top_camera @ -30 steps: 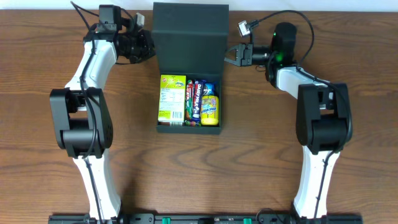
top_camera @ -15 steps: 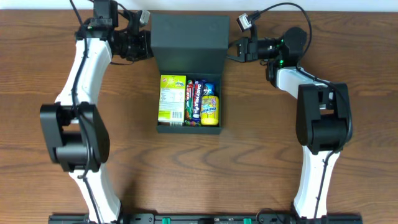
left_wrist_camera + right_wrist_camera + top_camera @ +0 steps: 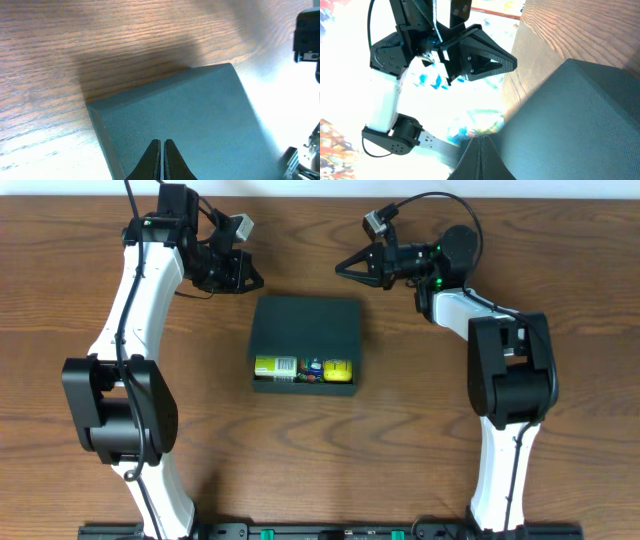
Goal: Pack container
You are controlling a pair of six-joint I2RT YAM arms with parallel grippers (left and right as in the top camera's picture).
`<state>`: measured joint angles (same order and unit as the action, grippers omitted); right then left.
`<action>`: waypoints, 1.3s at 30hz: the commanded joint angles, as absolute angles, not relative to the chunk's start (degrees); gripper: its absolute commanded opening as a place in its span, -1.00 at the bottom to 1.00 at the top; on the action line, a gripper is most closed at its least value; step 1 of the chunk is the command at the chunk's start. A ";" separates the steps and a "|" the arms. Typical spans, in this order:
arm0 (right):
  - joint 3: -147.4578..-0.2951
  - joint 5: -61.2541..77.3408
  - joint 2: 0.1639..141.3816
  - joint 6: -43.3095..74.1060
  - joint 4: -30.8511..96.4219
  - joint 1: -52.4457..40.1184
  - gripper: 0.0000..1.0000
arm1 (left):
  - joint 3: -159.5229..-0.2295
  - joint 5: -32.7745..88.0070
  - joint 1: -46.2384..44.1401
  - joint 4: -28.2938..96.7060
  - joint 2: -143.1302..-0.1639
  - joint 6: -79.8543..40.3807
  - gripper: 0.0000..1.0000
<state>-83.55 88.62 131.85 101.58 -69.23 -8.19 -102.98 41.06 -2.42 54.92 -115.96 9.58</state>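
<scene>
The dark teal container [image 3: 305, 330] sits mid-table with its flap lid lowered over most of the box. A strip of snack packets [image 3: 300, 368] still shows at the front edge. My left gripper [image 3: 253, 282] is shut and empty, behind the box's left rear corner. In the left wrist view its shut fingers [image 3: 162, 145] point over the lid [image 3: 190, 120]. My right gripper [image 3: 340, 268] is shut and empty, behind the right rear corner. In the right wrist view its shut fingers [image 3: 481, 140] sit beside the lid [image 3: 570, 115].
The wooden table [image 3: 447, 488] surrounds the box. The two grippers point toward each other behind the box with a gap between them. The left arm's gripper [image 3: 485, 57] shows in the right wrist view.
The lid has swung from upright at the back down over the box, covering most of the snacks. Both grippers have risen and turned behind the box.
</scene>
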 commanded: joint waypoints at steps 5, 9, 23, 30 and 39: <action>-83.77 89.38 131.79 102.30 -69.47 -4.01 -0.97 | -103.37 35.62 -2.39 55.00 -113.43 10.92 -0.89; -83.77 89.01 131.81 96.66 -69.41 -0.71 -0.97 | -103.37 30.87 -3.09 55.22 -112.57 4.95 -0.89; -84.31 60.88 131.90 50.26 -18.13 3.66 -0.97 | -103.37 14.13 -6.17 57.21 -111.70 -16.95 -0.89; -89.67 62.98 124.22 40.62 -1.39 3.68 -0.97 | -103.37 11.27 -8.21 61.54 -97.93 -9.63 -0.88; -90.63 33.65 94.70 17.93 35.33 -4.25 -0.98 | -99.18 11.25 -8.10 77.56 -79.00 3.42 -0.88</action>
